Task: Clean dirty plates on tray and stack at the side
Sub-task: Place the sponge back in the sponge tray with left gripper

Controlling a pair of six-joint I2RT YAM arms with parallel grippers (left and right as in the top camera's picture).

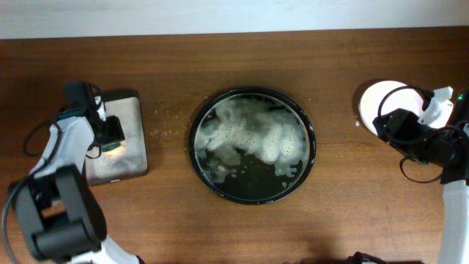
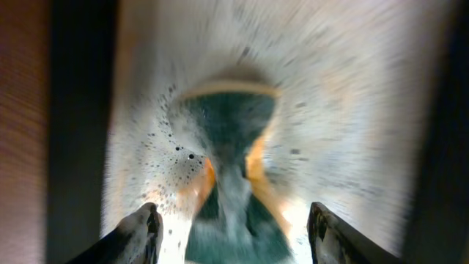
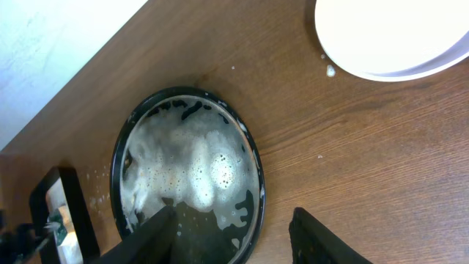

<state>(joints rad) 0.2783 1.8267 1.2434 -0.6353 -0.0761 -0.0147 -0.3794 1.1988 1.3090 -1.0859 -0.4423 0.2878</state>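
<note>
round white shallow plates [image 1: 381,99] lie stacked on the brown wooden desk [image 1: 344,213], well right of the foamy large round black tray [image 1: 249,185]. right hand [image 3: 233,214] hangs spread and empty beside them. left hand [image 2: 233,213] is spread over a blurred green sponge [image 2: 231,125].

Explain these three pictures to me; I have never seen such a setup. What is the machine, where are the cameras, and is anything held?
Two robot arms stand at a table, each ending in a two-finger gripper. One picture looks straight down; the other two come from wrist cameras, so each shows its own fingers at the bottom. In the middle lies a round black tray full of soapy foam. The left gripper hangs open over a sponge on a small rectangular tray; that view is blurred. The right gripper is open and empty, near the white plates at the side. Nothing is held.
</note>
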